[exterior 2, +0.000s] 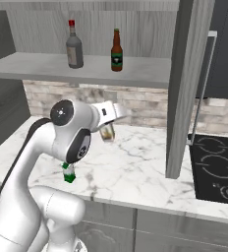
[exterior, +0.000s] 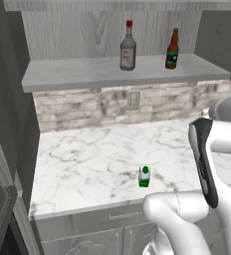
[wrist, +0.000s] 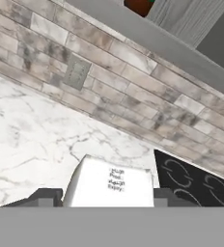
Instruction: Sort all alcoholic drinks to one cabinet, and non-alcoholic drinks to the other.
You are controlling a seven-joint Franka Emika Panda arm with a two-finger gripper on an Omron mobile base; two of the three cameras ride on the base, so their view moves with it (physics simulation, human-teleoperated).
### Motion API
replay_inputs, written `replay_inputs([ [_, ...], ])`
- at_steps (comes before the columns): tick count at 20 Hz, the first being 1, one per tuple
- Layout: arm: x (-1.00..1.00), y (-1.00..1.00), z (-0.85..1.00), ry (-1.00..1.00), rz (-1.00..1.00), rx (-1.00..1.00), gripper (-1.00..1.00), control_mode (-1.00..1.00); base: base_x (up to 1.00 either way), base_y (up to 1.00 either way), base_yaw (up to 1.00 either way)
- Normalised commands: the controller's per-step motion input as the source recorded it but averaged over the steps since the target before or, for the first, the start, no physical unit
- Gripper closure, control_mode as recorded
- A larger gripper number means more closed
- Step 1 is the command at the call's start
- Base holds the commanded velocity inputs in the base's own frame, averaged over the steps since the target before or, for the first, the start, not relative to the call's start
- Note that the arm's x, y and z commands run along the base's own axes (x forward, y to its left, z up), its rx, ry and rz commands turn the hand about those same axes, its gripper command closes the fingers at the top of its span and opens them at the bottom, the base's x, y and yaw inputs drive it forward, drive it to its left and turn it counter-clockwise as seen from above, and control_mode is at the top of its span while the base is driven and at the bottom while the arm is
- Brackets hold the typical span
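Between the two dark tips of the tool (wrist: 108, 198) sits a cream carton (wrist: 109, 185), pinched on both sides and lifted above the marble desk (exterior: 87, 159). It seems upright, long axis vertical. A green and white carton (exterior: 144, 177) stands upright near the desk's front edge, below and behind the tool. On the long shelf (exterior: 77, 74) above stand a clear bottle (exterior: 128, 47) and a brown bottle (exterior: 172, 50). Judging by the task, the held carton belongs in the narrower cabinet (exterior 2: 185, 74) to the right.

The counter (exterior: 87, 159) was white marble veined grey; the carton (exterior: 144, 177) near its front edge was green and white (green cap); the shelf (exterior: 77, 74) grey.
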Motion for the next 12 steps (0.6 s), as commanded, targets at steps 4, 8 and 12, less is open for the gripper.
replay_inputs([
  [4, -0.33, 0.13, 0.45, -0.14, -0.02, 0.0, 1.0, -1.0, 0.0, 0.0, 0.0],
  [8, -0.28, 0.19, 0.42, -0.12, -0.02, 0.0, 1.0, -1.0, 0.0, 0.0, 0.0],
  [12, -0.27, 0.19, 0.41, -0.12, -0.02, 0.0, 1.0, -1.0, 0.0, 0.0, 0.0],
])
